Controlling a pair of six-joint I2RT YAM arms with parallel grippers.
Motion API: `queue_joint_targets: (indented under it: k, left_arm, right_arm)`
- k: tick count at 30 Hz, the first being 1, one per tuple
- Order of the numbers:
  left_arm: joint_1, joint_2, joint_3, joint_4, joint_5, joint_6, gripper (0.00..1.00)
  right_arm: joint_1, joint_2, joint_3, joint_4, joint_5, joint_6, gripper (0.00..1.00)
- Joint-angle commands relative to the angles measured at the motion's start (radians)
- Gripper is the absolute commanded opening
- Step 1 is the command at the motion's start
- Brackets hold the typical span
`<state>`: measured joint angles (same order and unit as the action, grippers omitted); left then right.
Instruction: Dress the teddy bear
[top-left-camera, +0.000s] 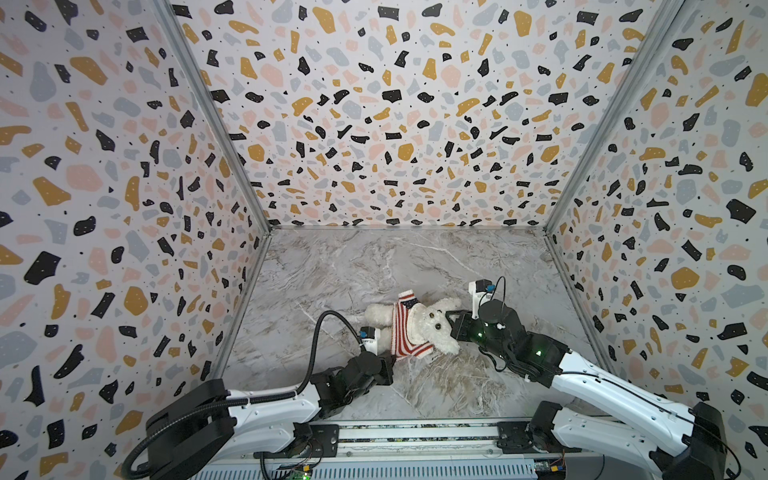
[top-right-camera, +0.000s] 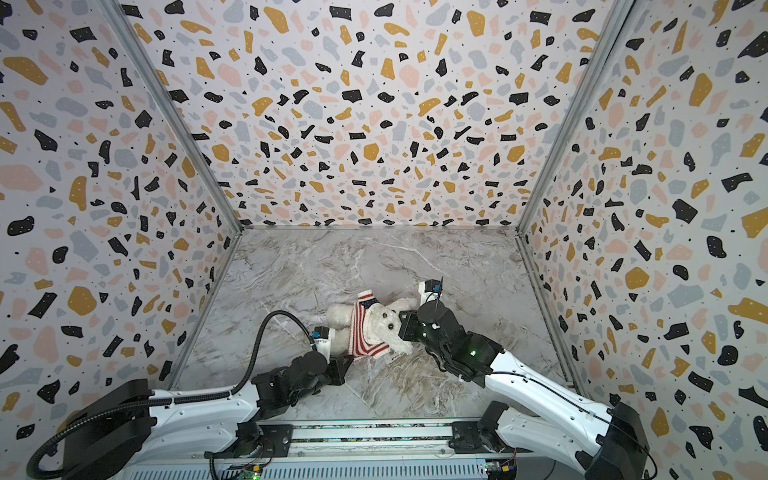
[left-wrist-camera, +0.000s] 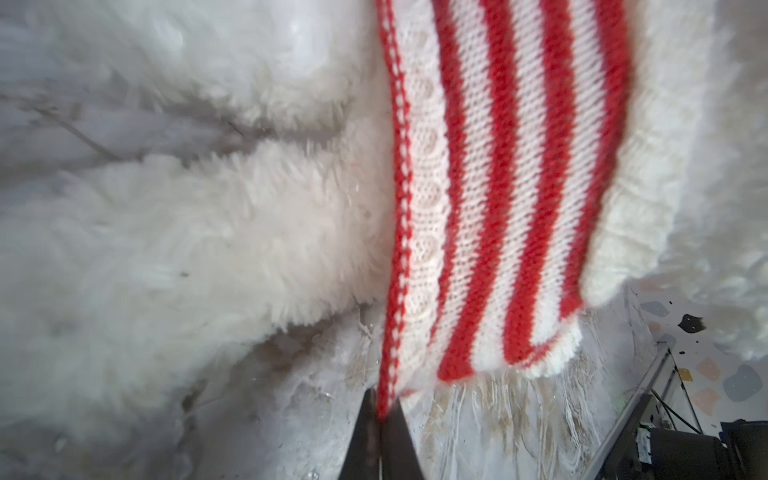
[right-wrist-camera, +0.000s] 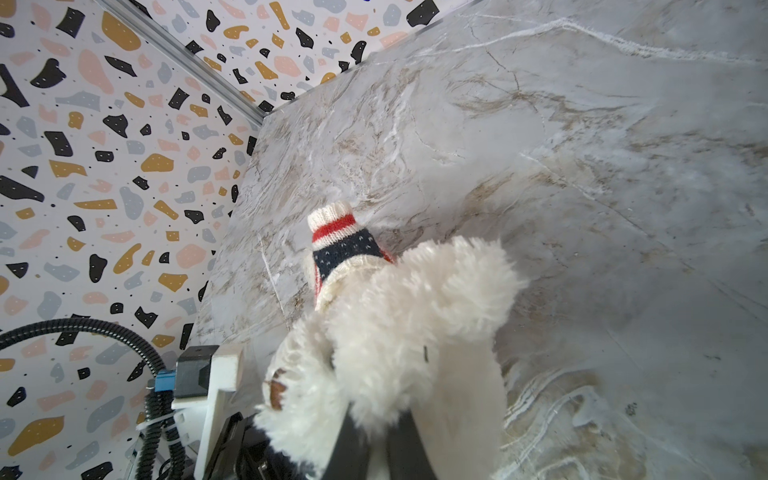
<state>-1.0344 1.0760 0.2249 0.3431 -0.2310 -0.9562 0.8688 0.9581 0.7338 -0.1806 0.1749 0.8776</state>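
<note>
The white fluffy teddy bear (top-left-camera: 437, 330) (top-right-camera: 390, 328) slants up from the marble floor, head to the right and legs to the left. A red-and-white striped knit top (top-left-camera: 405, 330) (top-right-camera: 365, 334) covers its body; one navy-and-red sleeve (right-wrist-camera: 345, 245) sticks up empty. My left gripper (top-left-camera: 392, 360) (top-right-camera: 345, 360) (left-wrist-camera: 383, 409) is shut on the top's red-edged hem (left-wrist-camera: 397, 249), beside the bear's furry legs (left-wrist-camera: 187, 241). At the bear's head (right-wrist-camera: 415, 316), my right gripper (top-left-camera: 451, 322) (top-right-camera: 402, 323) (right-wrist-camera: 376, 419) is shut on white fur near an ear.
Terrazzo-patterned walls (top-left-camera: 395, 124) close in the marble floor (top-left-camera: 374, 266) on three sides. A metal rail (top-left-camera: 415, 432) runs along the front edge under both arm bases. The left arm's black cable hose (top-left-camera: 318, 332) arches beside the bear's legs.
</note>
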Motion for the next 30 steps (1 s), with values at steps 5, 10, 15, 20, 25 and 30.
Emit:
queue_joint_targets:
  k: [5, 10, 15, 20, 25, 30]
  left_arm:
    - [0.003, -0.019, -0.021, -0.15, -0.138, 0.042, 0.0]
    - [0.031, -0.025, -0.023, -0.159, -0.133, 0.032, 0.0]
    - [0.036, -0.018, 0.033, -0.204, -0.143, 0.064, 0.0]
    - [0.032, -0.006, 0.064, -0.295, -0.248, 0.065, 0.0]
    - [0.033, 0.022, 0.089, -0.317, -0.301, 0.108, 0.0]
    - [0.033, 0.022, 0.061, -0.18, -0.202, 0.163, 0.0]
  right_arm:
    - [-0.018, -0.076, 0.035, 0.04, 0.022, -0.015, 0.0]
    - [-0.07, -0.102, 0.07, 0.022, -0.062, -0.07, 0.0]
    - [-0.121, -0.078, 0.079, 0.05, -0.19, -0.091, 0.0]
    - [-0.135, -0.076, 0.097, 0.048, -0.214, -0.111, 0.0]
    - [-0.146, -0.069, 0.097, 0.056, -0.232, -0.117, 0.0]
    - [-0.151, -0.061, 0.085, 0.074, -0.239, -0.142, 0.0]
